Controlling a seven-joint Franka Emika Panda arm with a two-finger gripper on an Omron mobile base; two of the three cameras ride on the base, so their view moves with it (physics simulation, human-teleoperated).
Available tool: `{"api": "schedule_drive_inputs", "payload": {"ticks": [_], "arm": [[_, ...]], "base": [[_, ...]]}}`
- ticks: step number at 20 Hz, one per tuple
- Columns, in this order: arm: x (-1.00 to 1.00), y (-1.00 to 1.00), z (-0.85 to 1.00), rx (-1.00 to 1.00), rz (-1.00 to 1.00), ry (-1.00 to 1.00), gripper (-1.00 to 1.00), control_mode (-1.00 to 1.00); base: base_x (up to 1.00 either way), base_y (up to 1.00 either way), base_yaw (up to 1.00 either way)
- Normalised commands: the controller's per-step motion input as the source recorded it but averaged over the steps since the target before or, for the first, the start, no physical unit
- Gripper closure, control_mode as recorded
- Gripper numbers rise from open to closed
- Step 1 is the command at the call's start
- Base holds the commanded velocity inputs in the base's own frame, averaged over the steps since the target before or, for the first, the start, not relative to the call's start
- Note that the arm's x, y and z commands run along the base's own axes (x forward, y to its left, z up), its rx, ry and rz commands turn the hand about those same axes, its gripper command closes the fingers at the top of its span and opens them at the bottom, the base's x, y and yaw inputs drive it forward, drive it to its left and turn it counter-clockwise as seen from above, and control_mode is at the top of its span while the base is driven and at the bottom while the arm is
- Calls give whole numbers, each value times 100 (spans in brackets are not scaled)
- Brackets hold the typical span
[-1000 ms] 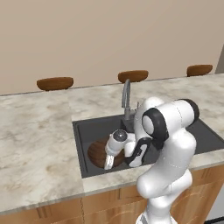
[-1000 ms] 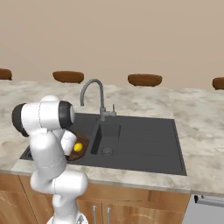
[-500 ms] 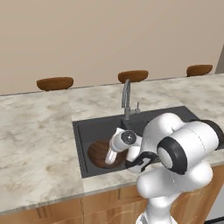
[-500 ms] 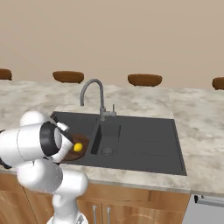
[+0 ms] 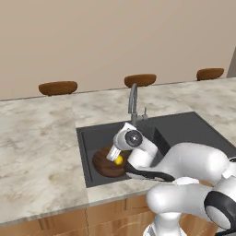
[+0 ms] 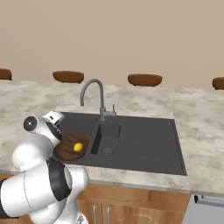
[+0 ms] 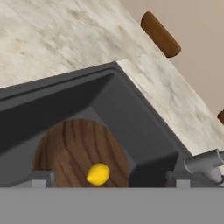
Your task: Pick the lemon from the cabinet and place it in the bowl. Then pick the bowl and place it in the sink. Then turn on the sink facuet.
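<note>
The lemon (image 5: 119, 160) lies in the bowl (image 5: 105, 164) in the sink's (image 5: 92, 138) left basin (faucet (image 5: 133, 103) behind)

A small bright yellow lemon (image 7: 98, 174) sits against the dark brown, finely streaked wood grain of the wide shallow bowl (image 7: 65, 153), inside the dark charcoal rectangular sink (image 6: 131, 142). The surrounding stone counter (image 5: 37, 143) is pale cream marbled with grey-beige veining, and the slim gooseneck faucet (image 6: 94, 94) is plain grey metal. Flat oval stool tops (image 5: 57, 87) are a warm brown against the uniform beige wall (image 5: 115, 37).

brown stool tops (image 5: 58, 87) behind counter (image 5: 37, 138)
</note>
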Motion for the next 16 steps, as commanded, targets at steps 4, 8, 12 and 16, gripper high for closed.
{"api": "schedule_drive_inputs", "payload": {"ticks": [4, 8, 12, 16], "arm": [[-48, 6, 83, -2, -15, 0, -100, -100], [-29, 6, 11, 2, -1, 0, -100, -100], [-92, -38, 90, 25, -17, -2, -100, -100], [-95, -57, 86, 35, -22, 0, -100, -100]], "base": [[0, 0, 0], [0, 0, 0], [0, 0, 0], [0, 0, 0]]}}
